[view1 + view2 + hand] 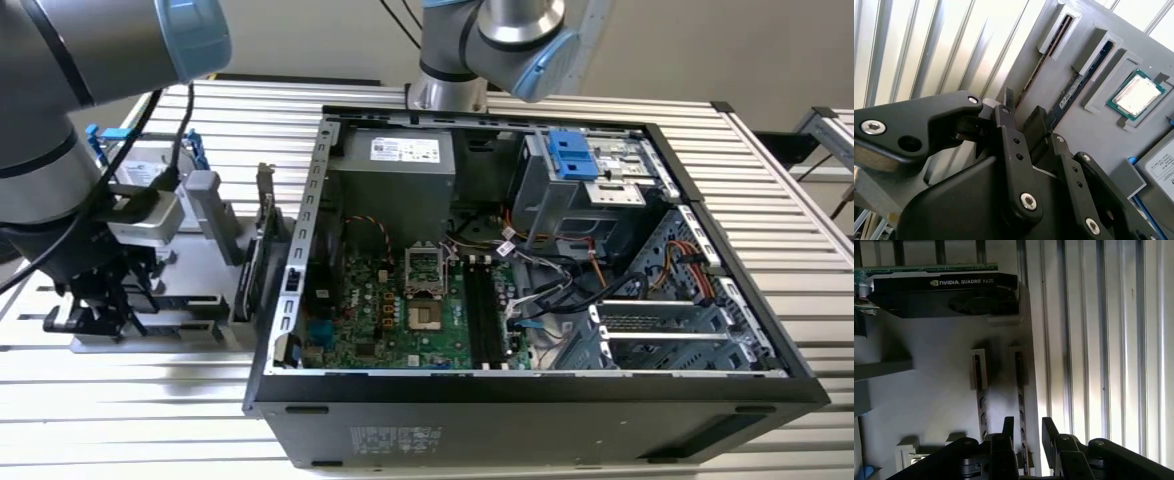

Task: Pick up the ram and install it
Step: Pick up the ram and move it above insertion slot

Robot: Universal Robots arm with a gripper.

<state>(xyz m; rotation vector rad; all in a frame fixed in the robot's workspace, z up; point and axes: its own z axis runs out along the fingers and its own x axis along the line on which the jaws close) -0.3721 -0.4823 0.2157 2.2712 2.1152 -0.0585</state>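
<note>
You have the gripper low at the lower left of the exterior view, over the grey holder on the slatted worktop. In the first wrist view its fingers stand parted, one on either side of the ram. The ram sits on edge in the holder's outermost slot, with its long axis parallel to the slats and one end pointing toward the graphics card.

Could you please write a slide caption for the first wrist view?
The gripper, jaws open, straddles the ram standing in the gray tray, graphics card beyond.
</note>
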